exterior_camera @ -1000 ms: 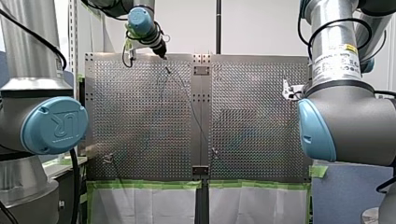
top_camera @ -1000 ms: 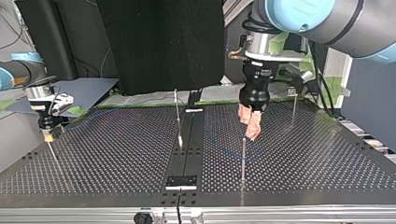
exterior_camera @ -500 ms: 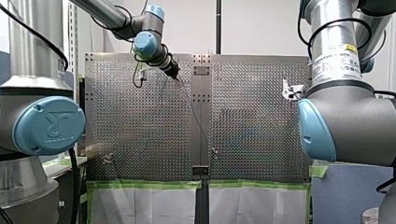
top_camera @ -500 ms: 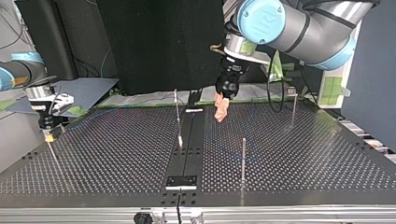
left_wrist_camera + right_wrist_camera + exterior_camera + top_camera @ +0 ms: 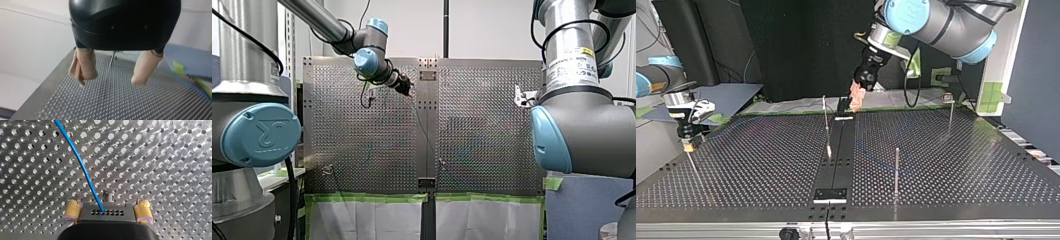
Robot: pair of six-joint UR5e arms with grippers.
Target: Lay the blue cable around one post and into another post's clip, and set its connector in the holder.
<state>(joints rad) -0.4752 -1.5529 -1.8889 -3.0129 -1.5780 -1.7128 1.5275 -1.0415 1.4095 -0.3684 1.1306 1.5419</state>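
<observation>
Two arms work over the perforated desk (image 5: 761, 165). In the top view, at nine o'clock, my right arm (image 5: 678, 97) hangs low over the desk's side edge. Its wrist view shows my right arm's jaws pinching the black connector (image 5: 107, 213) between yellow pads (image 5: 71, 211), one on each side. The blue cable (image 5: 82, 170) leaves the connector's face and curves away toward eleven o'clock above the holes. A small metal stud (image 5: 108, 195) stands just ahead of the connector at twelve.

Near the top view's centre a thin post (image 5: 826, 125) leans slightly beside the dark middle strip (image 5: 838, 150). Toward twelve o'clock, my left arm (image 5: 936, 20) comes in. My left arm's jaws hang above the desk's back edge, spread wide and holding nothing; the beige pads (image 5: 85, 66) stand well apart. At four o'clock a plain post (image 5: 896, 170) stands upright. At two o'clock another post (image 5: 949, 107) carries a small clip (image 5: 947, 97) on top.
</observation>
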